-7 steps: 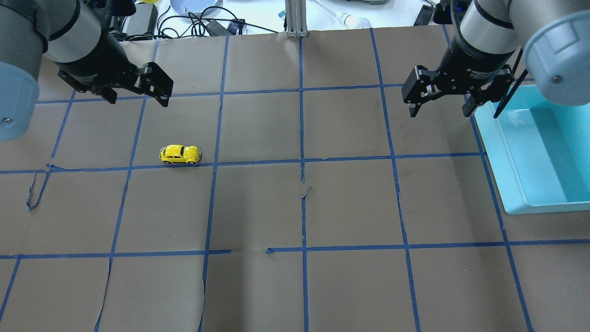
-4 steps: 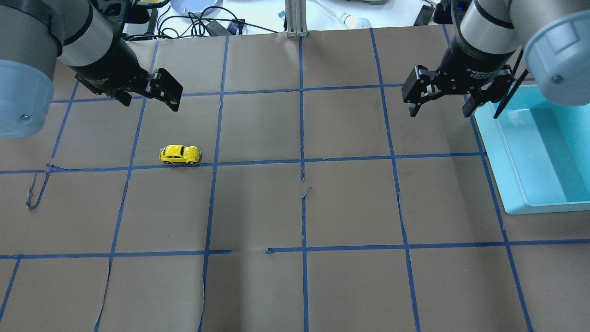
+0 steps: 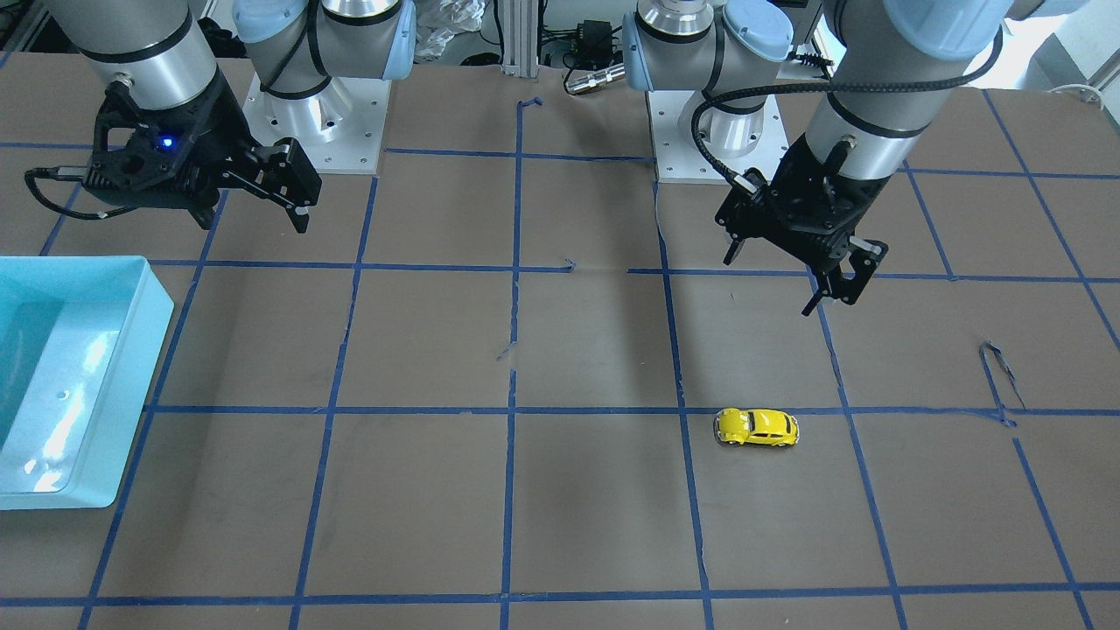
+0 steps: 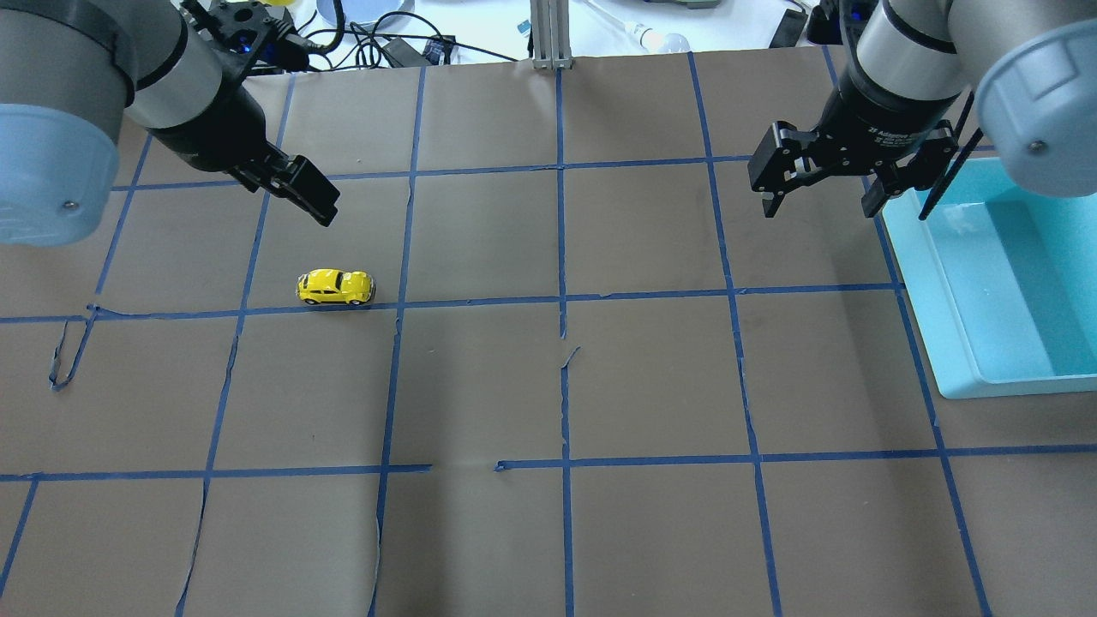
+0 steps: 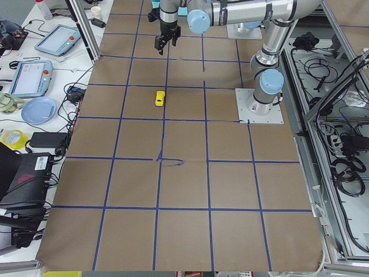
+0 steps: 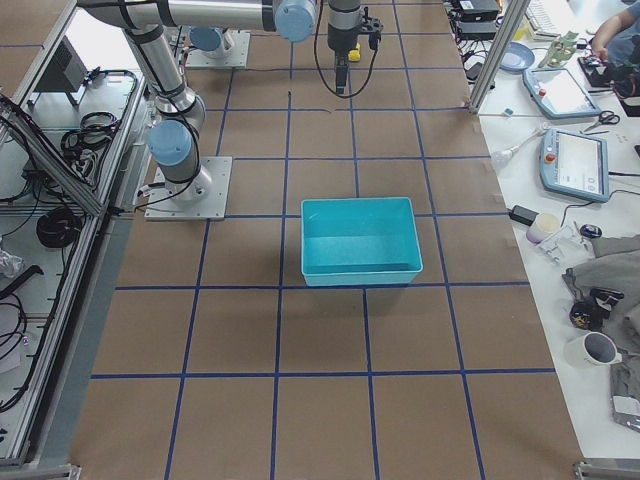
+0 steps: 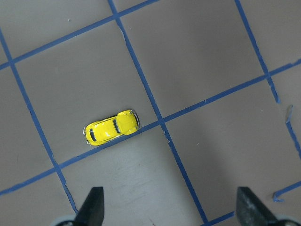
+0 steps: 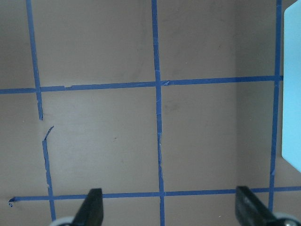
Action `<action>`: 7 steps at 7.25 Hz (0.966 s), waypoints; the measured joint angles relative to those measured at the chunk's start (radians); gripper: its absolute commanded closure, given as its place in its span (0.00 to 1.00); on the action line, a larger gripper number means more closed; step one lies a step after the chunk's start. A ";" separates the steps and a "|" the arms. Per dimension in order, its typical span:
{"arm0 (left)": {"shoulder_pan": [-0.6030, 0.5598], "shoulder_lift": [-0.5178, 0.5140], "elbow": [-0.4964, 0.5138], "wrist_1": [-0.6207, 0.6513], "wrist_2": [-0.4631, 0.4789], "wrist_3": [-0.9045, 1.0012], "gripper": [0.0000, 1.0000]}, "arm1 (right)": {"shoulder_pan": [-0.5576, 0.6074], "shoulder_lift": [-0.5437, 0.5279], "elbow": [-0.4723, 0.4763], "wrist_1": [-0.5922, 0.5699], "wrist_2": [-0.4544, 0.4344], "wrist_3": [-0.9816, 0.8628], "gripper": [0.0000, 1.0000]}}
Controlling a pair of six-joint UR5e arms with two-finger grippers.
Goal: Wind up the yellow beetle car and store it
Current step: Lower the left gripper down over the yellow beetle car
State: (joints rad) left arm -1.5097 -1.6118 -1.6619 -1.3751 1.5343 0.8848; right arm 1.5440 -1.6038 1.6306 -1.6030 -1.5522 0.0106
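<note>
**Yellow car sitting by a tape line, both end effectors hanging released**

The yellow car [image 4: 335,287] is sitting upright on its wheels on the surface [image 4: 651,377], in the left half of the overhead view. It is lying lengthwise along a blue tape line [image 4: 480,302] and just beside it. No writing is showing on the car.

The left end effector [image 3: 766,286] is hanging in the air on the far side of the car, apart from it and touching nothing. Its fingers are standing wide apart, released. In the left wrist view the car is showing ahead of the two fingertips, not between them.

The right end effector [image 4: 818,206] is hanging over the right half of the surface, well apart from the car. It too is spread wide and gripping nothing. White lettering is running across its black body, too small to read with certainty. It is hovering just beside the far corner of a turquoise bin [image 4: 934,283], which is resting at the right edge of the surface.

Brown paper is covering the surface, and the tape is dividing it into squares. Bare squares are stretching between the car and the bin. A loose loop of tape [image 4: 64,360] is curling up near the left edge. Along the far edge, a metal post [image 4: 548,34] is standing, and cables [image 4: 368,43] are lying beyond the paper.
</note>
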 measured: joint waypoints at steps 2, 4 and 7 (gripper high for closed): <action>0.052 -0.051 -0.005 0.011 0.002 0.282 0.02 | 0.001 0.000 0.000 0.000 0.001 0.000 0.00; 0.100 -0.127 -0.015 0.092 0.004 0.594 0.00 | 0.001 0.001 0.000 0.000 0.005 -0.001 0.00; 0.110 -0.243 -0.089 0.315 0.048 0.972 0.01 | 0.001 0.000 0.000 0.000 0.005 -0.006 0.00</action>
State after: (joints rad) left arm -1.3996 -1.8549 -1.7505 -1.0598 1.5826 1.8565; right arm 1.5448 -1.6034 1.6304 -1.6030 -1.5477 0.0046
